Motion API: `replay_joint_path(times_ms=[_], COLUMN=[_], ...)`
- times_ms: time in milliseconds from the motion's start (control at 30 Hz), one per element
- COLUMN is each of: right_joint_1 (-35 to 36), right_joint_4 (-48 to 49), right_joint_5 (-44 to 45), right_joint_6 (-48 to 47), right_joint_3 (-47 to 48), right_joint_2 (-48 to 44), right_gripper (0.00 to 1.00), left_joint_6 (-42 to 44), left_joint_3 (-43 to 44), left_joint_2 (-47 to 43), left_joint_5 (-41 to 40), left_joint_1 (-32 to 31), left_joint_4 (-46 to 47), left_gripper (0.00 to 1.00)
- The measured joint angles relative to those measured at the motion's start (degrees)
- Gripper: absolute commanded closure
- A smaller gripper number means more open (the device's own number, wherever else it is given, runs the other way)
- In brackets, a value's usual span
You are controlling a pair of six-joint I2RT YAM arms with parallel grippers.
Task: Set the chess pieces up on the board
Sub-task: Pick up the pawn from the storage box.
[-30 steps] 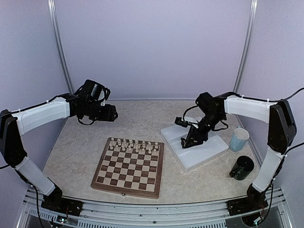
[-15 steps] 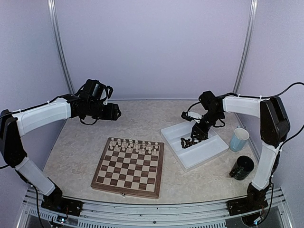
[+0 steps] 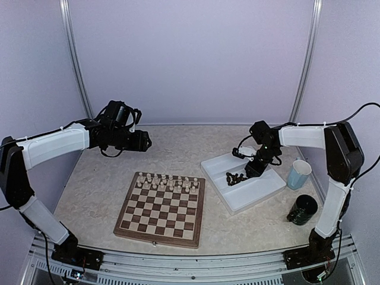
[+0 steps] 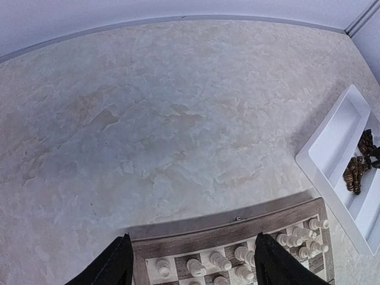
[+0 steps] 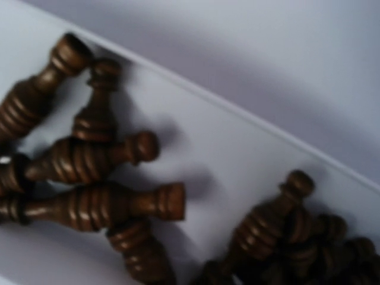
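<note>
Left arm (image 3: pixel 53 144), right arm (image 3: pixel 304 136) — white shells, black joints, loose black cables.

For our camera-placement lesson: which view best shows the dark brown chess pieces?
Right wrist: the dark brown turned chess pieces fill the frame, ridges clear, in the white tray. Top external shows a tiny dark cluster; left wrist, a few at its right edge.

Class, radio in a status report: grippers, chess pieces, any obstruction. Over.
Left gripper open, empty, hovering behind the board. Right gripper low at dark pieces in the white tray, grip unclear. Cream pieces on its far rows. Nothing obstructing.
</note>
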Motion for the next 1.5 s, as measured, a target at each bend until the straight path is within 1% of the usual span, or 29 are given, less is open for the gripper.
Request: replay_joint_path(times_ms=[133,200,433,633,733,933,1067,1233,1500], right_joint_1=[0.0,0.0,0.0,0.0,0.0,0.0,0.0,-0.4,-2.6], right_joint_4=[0.2,0.4,0.7,1.3,1.5,2.4,2.9,2.4,-1.8], right_joint_5=[1.7,2.6,4.3,4.7,4.4,3.7,3.3,2.1,-6.6], right_joint_6=[0.2,0.2,0.3,0.3,0.3,0.1,0.2,0.2,-0.3], right_joint_3=[-0.1,-0.3,-0.7,-1.2,-1.3,-1.3,-1.3,-0.5,4.8], right_joint_2=[-0.5,-0.7,-1.1,-1.4,-1.4,-1.4,-1.5,-2.3,-7.0], right_gripper=[0.63,0.62,0.62,0.66,0.70,0.90,0.98,1.00,1.00], left_joint_6=[0.0,0.0,0.0,0.0,0.0,0.0,0.0,0.2,1.0], left_joint_3=[-0.4,-0.7,-1.2,-1.3,-1.4,-1.4,-1.4,-1.4,0.7], left_joint_2=[0.2,0.2,0.2,0.2,0.3,0.3,0.4,0.7,3.0], left_joint_5=[0.2,0.2,0.2,0.2,0.4,0.7,0.8,1.2,2.7], left_joint_1=[0.0,0.0,0.0,0.0,0.0,0.0,0.0,0.0,0.0], left_joint_4=[0.1,0.2,0.4,0.5,0.6,0.8,0.8,0.8,-0.1], left_gripper=[0.31,0.30,0.31,0.31,0.31,0.31,0.31,0.31,0.31])
